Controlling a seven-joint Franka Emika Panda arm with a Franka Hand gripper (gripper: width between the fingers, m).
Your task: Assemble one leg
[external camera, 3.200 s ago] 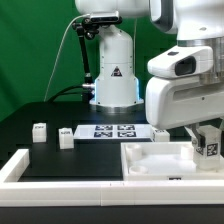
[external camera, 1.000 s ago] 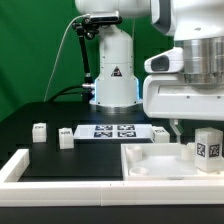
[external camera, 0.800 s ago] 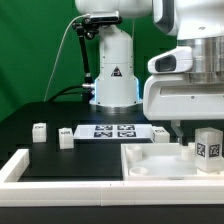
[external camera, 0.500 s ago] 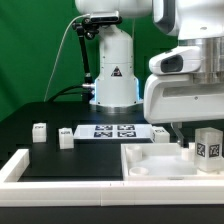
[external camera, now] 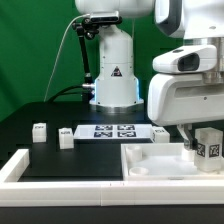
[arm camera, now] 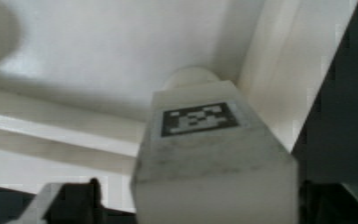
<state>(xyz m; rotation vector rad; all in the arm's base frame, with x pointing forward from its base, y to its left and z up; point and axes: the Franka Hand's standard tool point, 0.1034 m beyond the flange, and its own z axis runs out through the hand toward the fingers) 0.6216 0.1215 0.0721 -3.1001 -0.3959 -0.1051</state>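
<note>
1. The leg (external camera: 208, 143), a chunky white plastic post with a black-and-white square tag on its face, stood upright at the lower right of the exterior frame. It was at the right end of the tray (external camera: 150, 165).
2. The tray was a smooth white square part with a raised rim. In the wrist view the leg's narrower rounded end sat close to an inside corner of that rim.
3. The claw (arm camera: 197, 203) straddled the leg with a dark finger on either side. Honestly couldn't tell if it was pinching the post or just sitting loose around it.
4. A spare post (external camera: 39, 131) and a second spare post (external camera: 66, 137) sat on the matte black tabletop (external camera: 70, 118) at mid-left. The flat marker board (external camera: 112, 130) lay at centre.
</note>
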